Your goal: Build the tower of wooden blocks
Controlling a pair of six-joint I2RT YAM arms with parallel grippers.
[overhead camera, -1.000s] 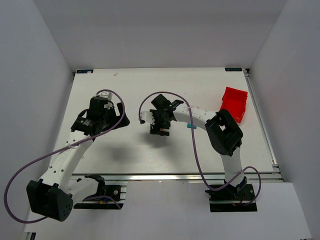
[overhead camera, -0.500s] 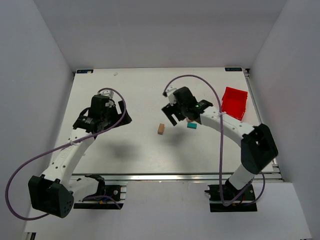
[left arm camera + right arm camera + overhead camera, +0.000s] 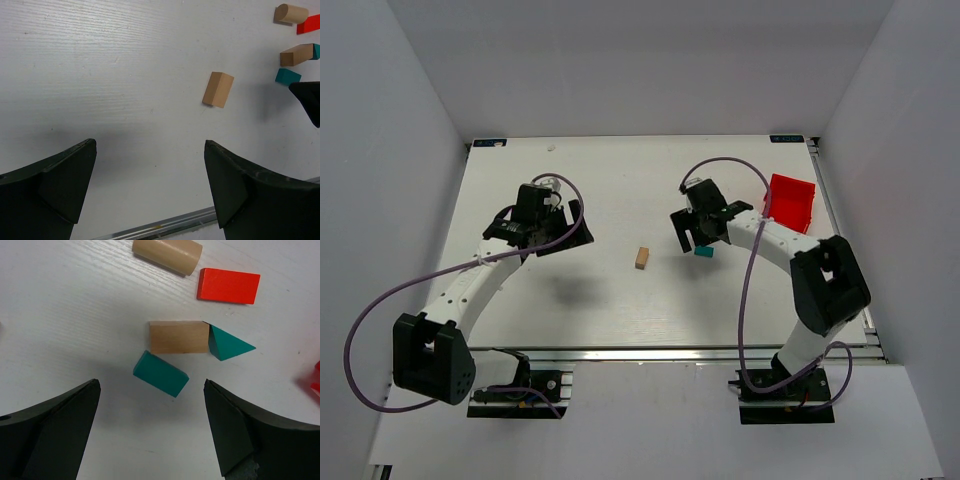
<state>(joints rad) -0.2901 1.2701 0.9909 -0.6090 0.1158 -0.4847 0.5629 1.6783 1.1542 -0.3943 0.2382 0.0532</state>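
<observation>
Looking through the right wrist view, I see the right gripper spread wide and holding nothing, its fingers at the lower corners. Mid-frame, a teal rectangular wooden block lies tilted just below a plain tan rectangular wooden block, which touches a teal wooden wedge. A red flat wooden block and a tan wooden cylinder lie along the top. In the left wrist view, the left gripper is equally wide and empty. A second tan wooden block lies alone right of centre on the white table.
</observation>
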